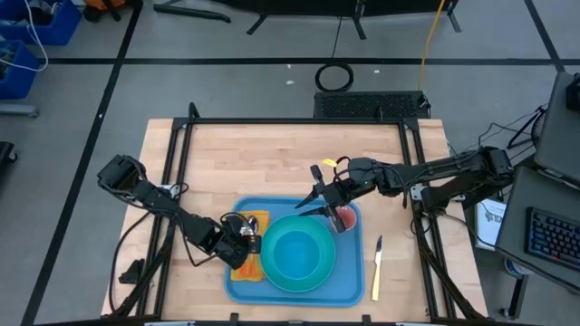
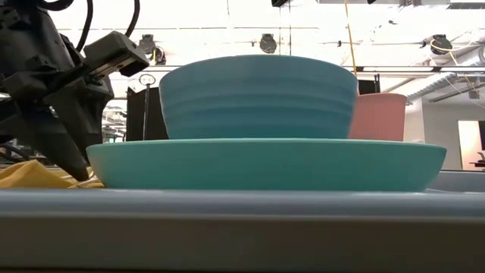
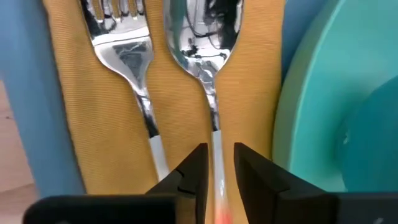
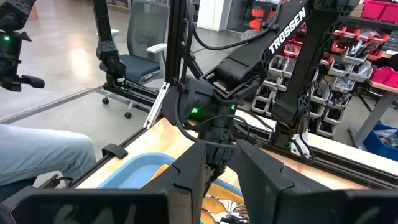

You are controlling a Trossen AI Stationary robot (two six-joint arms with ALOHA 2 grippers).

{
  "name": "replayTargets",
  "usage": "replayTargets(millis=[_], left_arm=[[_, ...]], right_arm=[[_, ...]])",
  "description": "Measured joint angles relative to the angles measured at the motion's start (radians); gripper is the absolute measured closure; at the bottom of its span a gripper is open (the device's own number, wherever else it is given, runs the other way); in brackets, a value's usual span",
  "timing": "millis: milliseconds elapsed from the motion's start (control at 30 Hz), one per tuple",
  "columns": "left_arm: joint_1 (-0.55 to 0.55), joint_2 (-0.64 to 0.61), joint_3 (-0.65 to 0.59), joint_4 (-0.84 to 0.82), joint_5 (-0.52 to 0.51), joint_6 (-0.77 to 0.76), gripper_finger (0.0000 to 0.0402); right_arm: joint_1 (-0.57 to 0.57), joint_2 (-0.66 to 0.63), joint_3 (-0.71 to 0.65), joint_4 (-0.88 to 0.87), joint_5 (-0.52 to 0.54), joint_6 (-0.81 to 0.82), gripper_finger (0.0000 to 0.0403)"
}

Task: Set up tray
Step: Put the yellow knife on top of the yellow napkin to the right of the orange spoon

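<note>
- Resting on the wooden bench [image 1: 272, 154], near its front edge, the blue tray [image 1: 349, 292] carries a turquoise plate [image 1: 269, 267] with a bowl [image 1: 299, 254] on it, a pink cup [image 1: 345, 218] and a yellow napkin [image 1: 251, 268].
- On the napkin lie a fork [image 3: 130, 68] and a spoon [image 3: 202, 43].
- Left gripper [image 3: 219, 168]: fingers slightly apart, straddling the spoon's handle.
- Right gripper [image 1: 314, 193] hangs over the tray's far edge beside the cup, fingers apart, holding nothing.
- A knife [image 1: 377, 267] lies on the bench right of the tray.

Worktop [image 1: 272, 154], light wood: tray [image 1: 237, 288] lying at the near edge; knife [image 1: 377, 268] lying just beside its right rim.
</note>
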Motion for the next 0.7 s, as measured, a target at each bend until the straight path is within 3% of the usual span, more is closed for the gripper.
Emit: replayTargets(millis=[433, 567, 700], left_arm=[[-0.013, -0.003, 0.0, 0.0, 0.023, 0.034, 0.0341], [-0.036, -0.008, 0.0, -0.001, -0.011, 0.062, 0.034], [-0.069, -0.018, 0.01, 0.002, -0.123, 0.093, 0.0339]], right_arm=[[0.0, 0.0, 0.0, -0.001, 0.0, 0.0, 0.0323], [0.0, 0.0, 0.0, -0.002, 0.0, 0.0, 0.0323], [0.0, 0.0, 0.0, -0.002, 0.0, -0.008, 0.0323]])
